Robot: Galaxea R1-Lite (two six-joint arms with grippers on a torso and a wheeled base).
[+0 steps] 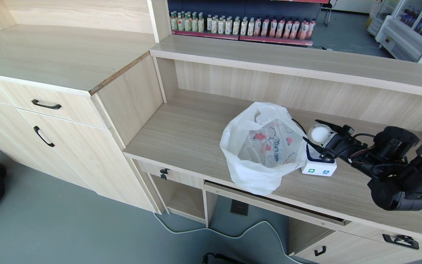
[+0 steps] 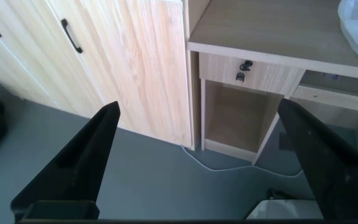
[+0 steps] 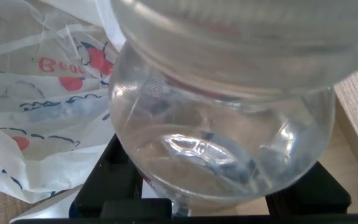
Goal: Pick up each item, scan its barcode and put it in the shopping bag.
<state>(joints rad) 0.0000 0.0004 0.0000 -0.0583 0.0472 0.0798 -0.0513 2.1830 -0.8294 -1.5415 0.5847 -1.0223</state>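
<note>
Clear plastic fills my right wrist feed: a bottle (image 3: 222, 143) sits clamped between the dark fingers (image 3: 114, 183) of the right end effector (image 3: 210, 190), with the bag (image 3: 36, 112) just behind it. From the head camera I see that end effector (image 1: 310, 130) gripping the bottle (image 1: 320, 134) from both sides, its round white end turned toward the camera. The bottle hangs off the surface, directly above a small white scanner (image 1: 319, 167) that stands on the desk (image 1: 189, 132).

The bag (image 1: 262, 146) is white with red and blue print. It stands open on the desk, just to the left of the scanner and touching it, near the front edge. I cannot tell what lies inside it.

The left end effector (image 2: 197, 107) is released, its two black fingers (image 2: 73, 168) spread wide. It hangs low over the grey floor in front of the desk, facing the open cubby under a drawer with a key (image 2: 244, 70) in its lock.

Left of the desk is a taller pale wood cabinet (image 1: 60, 55) with black handles (image 1: 46, 106). A pale cable (image 1: 214, 231) snakes across the floor below the desk. Beyond the desk's back ledge, a shelf (image 1: 240, 36) carries a row of drink bottles.
</note>
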